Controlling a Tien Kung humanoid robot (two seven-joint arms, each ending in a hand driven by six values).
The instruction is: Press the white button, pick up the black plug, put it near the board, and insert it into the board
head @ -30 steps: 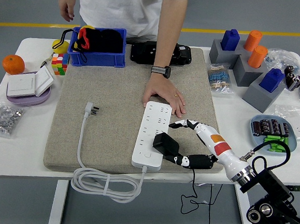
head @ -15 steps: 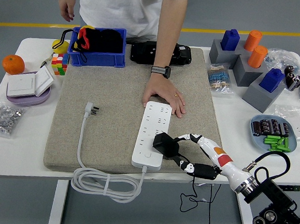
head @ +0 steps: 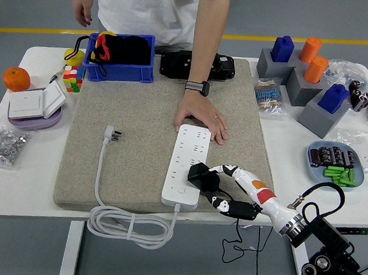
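— Reaching in from the lower right, the right hand (head: 221, 186) has its fingers curled around the black plug (head: 199, 176), correct?

— No, they are still spread, at its side. The plug sits on the white power strip (head: 186, 166), at the near end of its right side, and that strip lies on the beige mat (head: 141, 109) covering the middle of the counter (head: 34, 183).

— Where is the white button?

— On the strip's near end, left of the plug (head: 180, 189). It is small; I cannot tell whether it is pressed.

— And the person?

— Standing at the far side, one hand (head: 201, 118) flat on the mat, touching the strip's far end. The other hand (head: 83, 7) hangs beyond the counter.

— Now the containers.

— A blue bin (head: 120, 69) at the far left of the mat holds a black bundle with red and yellow parts. A light blue tray (head: 314, 162) at the right holds dark cylinders and green sticks. At the far right, grey blocks (head: 305, 93) carry blue and orange pieces standing upright in them.

— Anything loose on the left?

— An orange (head: 16, 78), a colour cube (head: 72, 78), a white switch plate (head: 35, 102) on a purple dish, and a clear bag of small metal parts (head: 3, 144). The strip's own cable (head: 129, 225) is coiled over the near edge, its white plug (head: 112, 134) lying on the mat.
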